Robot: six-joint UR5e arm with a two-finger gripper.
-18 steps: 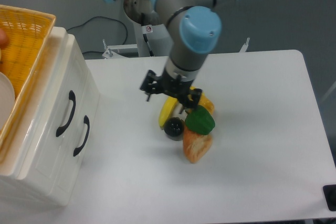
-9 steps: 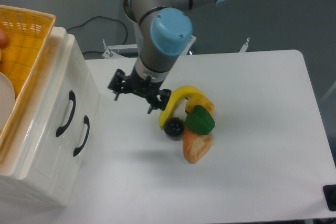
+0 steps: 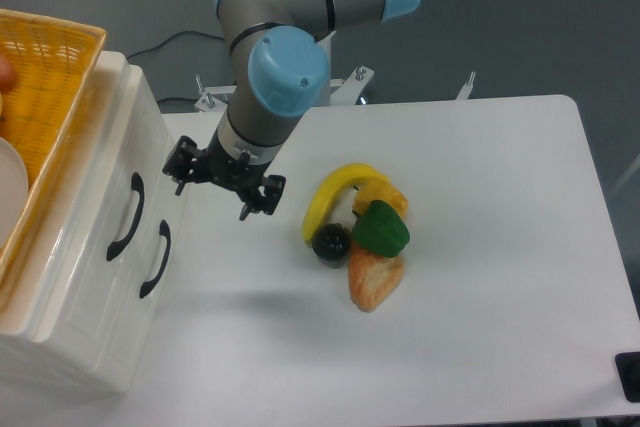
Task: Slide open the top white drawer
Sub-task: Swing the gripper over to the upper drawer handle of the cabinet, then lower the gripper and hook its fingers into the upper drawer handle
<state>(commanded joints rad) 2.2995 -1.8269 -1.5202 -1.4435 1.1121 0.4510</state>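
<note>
At the near right edge of the white counter a small dark object is cut off by the frame. At the near left stands a glossy cream-white cabinet with two drawers, each with a curved black handle. The top drawer is nearer to the camera, and lies just above the lower drawer; its handle sits flat on the front panel. Both drawers look closed, flush with the cabinet front. In the middle of the counter there is a group of toy foods touching each other: an orange bread piece is nearest, a black ball is to its left, a green pepper sits above the bread, and a yellow banana curves behind them. Between the foods and the cabinet hangs the gripper, above the counter and just beside the top drawer front, a little to the right of its handle. It does not touch the handle. Its two black fingers stand well apart, so it is wide and holds nothing. The grey and blue arm goes up from it toward the far side. On top of the cabinet rests a yellow woven basket, partly outside the frame. Behind the counter a black cable lies on the grey floor.
</note>
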